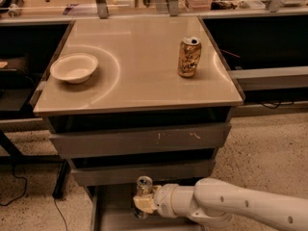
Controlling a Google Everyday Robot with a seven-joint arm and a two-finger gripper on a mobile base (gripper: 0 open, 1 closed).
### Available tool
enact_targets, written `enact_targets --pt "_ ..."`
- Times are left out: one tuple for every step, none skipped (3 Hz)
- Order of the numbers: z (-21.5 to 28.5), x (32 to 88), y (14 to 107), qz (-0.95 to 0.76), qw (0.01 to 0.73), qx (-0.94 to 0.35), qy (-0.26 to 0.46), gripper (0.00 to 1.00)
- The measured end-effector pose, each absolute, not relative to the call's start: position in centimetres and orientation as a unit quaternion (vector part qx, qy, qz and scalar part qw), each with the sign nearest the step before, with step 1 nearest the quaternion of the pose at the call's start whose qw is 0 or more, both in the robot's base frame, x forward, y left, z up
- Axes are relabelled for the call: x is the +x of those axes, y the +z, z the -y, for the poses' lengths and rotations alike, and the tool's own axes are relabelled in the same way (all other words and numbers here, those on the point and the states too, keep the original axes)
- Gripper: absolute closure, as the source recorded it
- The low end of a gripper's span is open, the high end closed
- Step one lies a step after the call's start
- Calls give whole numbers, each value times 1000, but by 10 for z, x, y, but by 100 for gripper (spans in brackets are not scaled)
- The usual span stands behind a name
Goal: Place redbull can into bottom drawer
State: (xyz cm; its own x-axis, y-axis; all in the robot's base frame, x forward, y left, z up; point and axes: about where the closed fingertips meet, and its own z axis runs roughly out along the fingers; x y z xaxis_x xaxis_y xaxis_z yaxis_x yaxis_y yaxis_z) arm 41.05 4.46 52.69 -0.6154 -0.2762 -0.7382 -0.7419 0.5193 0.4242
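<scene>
My gripper (144, 204) grips the redbull can (144, 184) upright, directly above the bottom drawer (113, 213) floor, near its back edge.

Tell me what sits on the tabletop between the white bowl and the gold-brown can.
Nothing: the camera view shows bare tabletop between the bowl and gold-brown can. The claw holds the redbull can low over the bottom drawer.

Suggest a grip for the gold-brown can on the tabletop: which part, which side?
Take the gold-brown can mid-body, jaws across its round wall, coming from the front edge of the table: it stands upright with bare surface in front. The gripper is busy now, low over the bottom drawer, shut on the redbull can.
</scene>
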Motion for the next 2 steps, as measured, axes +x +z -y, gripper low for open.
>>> enact_targets --pt "-49 415 480 -814 326 -285 387 100" --pt "-48 412 439 -814 328 -268 398 100"
